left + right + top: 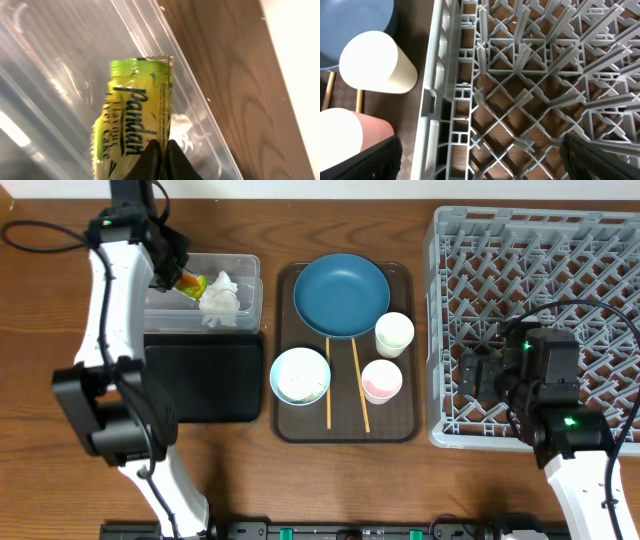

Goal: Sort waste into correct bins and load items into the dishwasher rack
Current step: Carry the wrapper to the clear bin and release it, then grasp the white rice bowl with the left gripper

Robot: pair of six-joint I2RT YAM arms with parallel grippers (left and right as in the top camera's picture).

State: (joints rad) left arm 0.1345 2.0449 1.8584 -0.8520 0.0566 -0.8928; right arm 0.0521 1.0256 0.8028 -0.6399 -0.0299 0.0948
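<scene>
Left gripper (161, 152) pinches one edge of the yellow-green wrapper (135, 115), holding it over the clear container (197, 117). The overhead and left wrist views show the white tissue (218, 298) lying in that container, just beside the wrapper. Right gripper (485, 162) is spread wide over the grey rack (445, 75).
</scene>
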